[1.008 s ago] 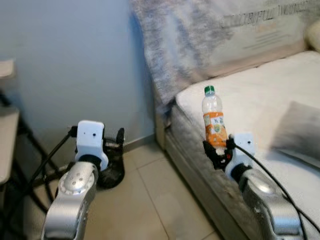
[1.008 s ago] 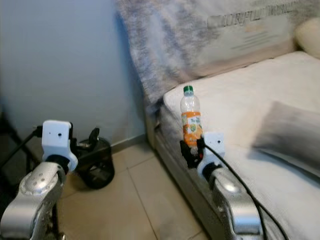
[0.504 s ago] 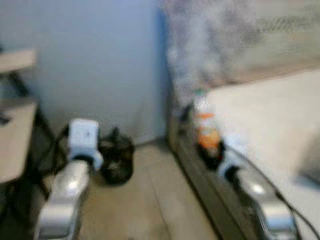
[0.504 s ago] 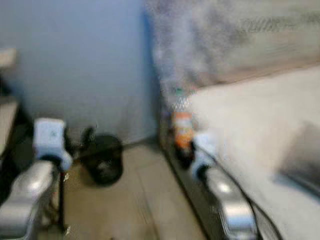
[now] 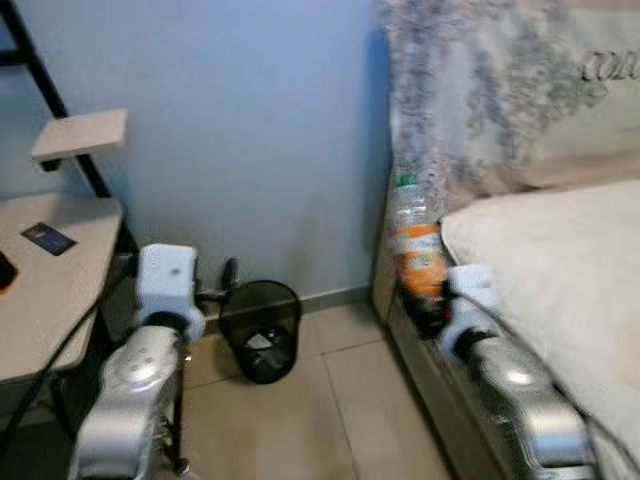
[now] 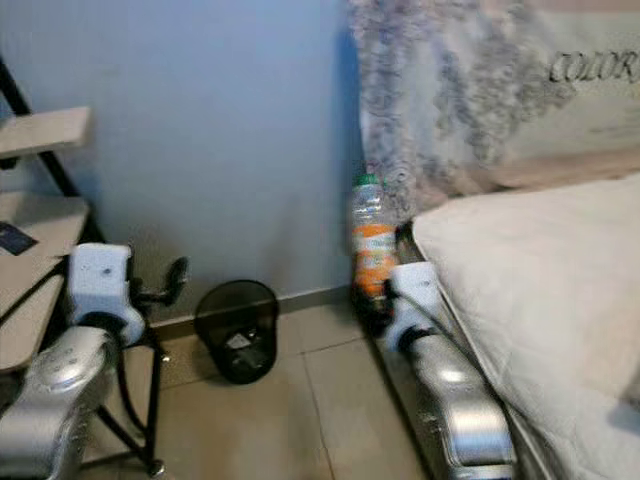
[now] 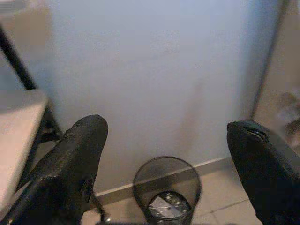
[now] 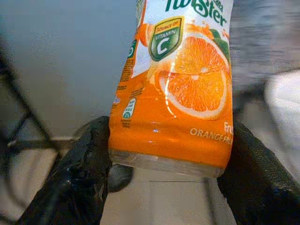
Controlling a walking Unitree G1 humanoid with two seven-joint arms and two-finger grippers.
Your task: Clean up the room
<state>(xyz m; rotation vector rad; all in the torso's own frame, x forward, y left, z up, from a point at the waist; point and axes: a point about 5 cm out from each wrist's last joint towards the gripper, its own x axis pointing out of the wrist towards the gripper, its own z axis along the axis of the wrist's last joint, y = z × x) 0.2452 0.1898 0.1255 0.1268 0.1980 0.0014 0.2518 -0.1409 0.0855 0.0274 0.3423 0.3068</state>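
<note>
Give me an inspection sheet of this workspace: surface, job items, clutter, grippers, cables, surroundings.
Surface: tiled floor, beige, between desk and bed.
Job's things: orange juice bottle, green cap, upright in the right gripper; black mesh wastebasket on the floor against the wall, some scraps inside.
Clutter: a dark card on the desk.
Grippers: right gripper shut on the bottle's lower part; left gripper open, held above the floor facing the wastebasket.
Cables: black cable running down along the left arm.
Surroundings: blue wall; bed with white cover on the right; patterned cloth over the headboard; small shelf above the desk.
</note>
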